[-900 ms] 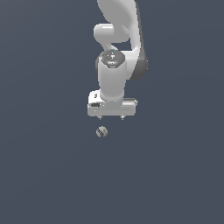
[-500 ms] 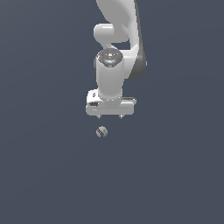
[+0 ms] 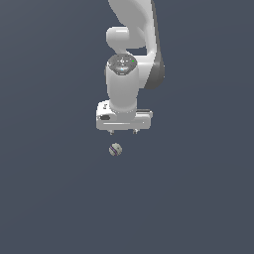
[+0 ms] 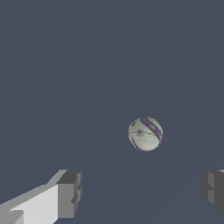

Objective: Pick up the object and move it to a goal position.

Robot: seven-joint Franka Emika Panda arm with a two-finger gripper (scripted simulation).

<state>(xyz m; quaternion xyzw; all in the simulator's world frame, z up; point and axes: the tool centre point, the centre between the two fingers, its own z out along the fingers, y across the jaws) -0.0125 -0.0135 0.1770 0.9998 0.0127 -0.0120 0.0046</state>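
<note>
A white robot arm (image 3: pixel 130 44) hangs down over a plain, dark blue-grey floor (image 3: pixel 49 198). At its lower end is a wide white gripper (image 3: pixel 123 132) with two short fingertips pointing downward. The fingertips are set well apart, so the hand is spread wide and holds nothing.

In the exterior view, a tiny ball (image 3: pixel 115 149) sits on the floor just below the gripper. It lies near the fingertip on the exterior view's left, with a gap of bare floor between them, so the two are not touching. From here the ball looks like a small whitish-grey speck with faint darker patches, far smaller than the gripper. This view also shows the arm's rounded joints and a grey circular cap (image 3: pixel 122 64) on top of the wrist, which the wrist camera cannot see.

The wrist view looks down past the fingertips and gives a much closer look at the ball (image 4: pixel 145 133). Here its surface is mottled whitish-grey with greenish tinges, thin dark cracks and a clear purple stripe curving across one side. Two grey finger pads (image 4: pixel 70 194) appear at the picture's edges, one on each side, with open floor between them. The ball lies beyond the pads, not between them.
</note>
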